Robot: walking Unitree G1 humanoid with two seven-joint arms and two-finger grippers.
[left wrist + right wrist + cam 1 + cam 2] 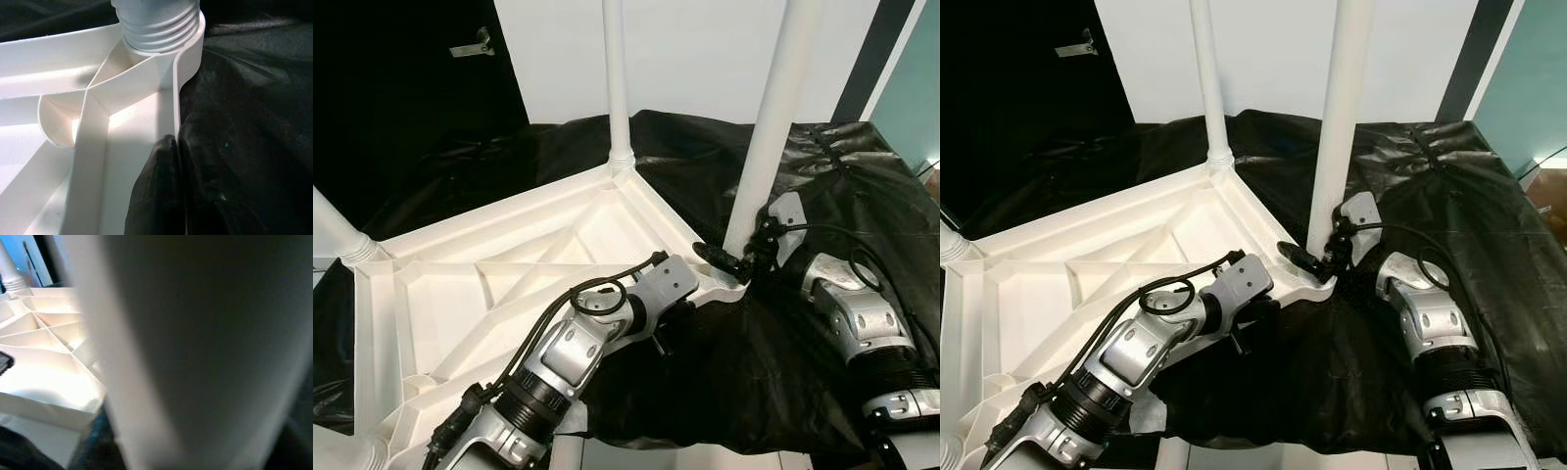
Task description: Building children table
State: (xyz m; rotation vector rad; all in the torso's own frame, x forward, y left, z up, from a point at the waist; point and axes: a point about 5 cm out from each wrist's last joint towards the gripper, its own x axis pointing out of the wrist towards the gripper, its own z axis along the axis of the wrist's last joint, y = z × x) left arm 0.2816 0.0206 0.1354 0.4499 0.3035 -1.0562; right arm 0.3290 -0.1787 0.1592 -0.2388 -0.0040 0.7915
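Nearest to you, the left arm reaches forward from the lower left, and your left tool (pixel 168 191) sits on the near edge of the white tabletop (pixel 489 284), which lies upside down with its ribbed underside facing up. In the left wrist view the two black fingers (pixel 156 196) stand on either side of the thin outer rim, one inside and one outside, so this tool is clamped on the tabletop. The tabletop rests on a black sheet (pixel 754 352) that covers the counter below it and hangs in folds under your arms. A little further, on the right, the right arm comes up from the lower right corner, and your right tool (pixel 744 257) is at the base of the nearest white leg (pixel 769 117), just where that leg enters the corner socket of the tabletop. The right wrist view is blurred and shows the leg very close, so you cannot tell if this tool is apart or closed around the leg. Further back, a second leg (pixel 617 88) stands upright in the far corner socket. At the left edge a third leg (pixel 335 230) rises from its own corner. Behind all this you see a white wall (pixel 695 49) and, to the left, a dark door (pixel 401 88).
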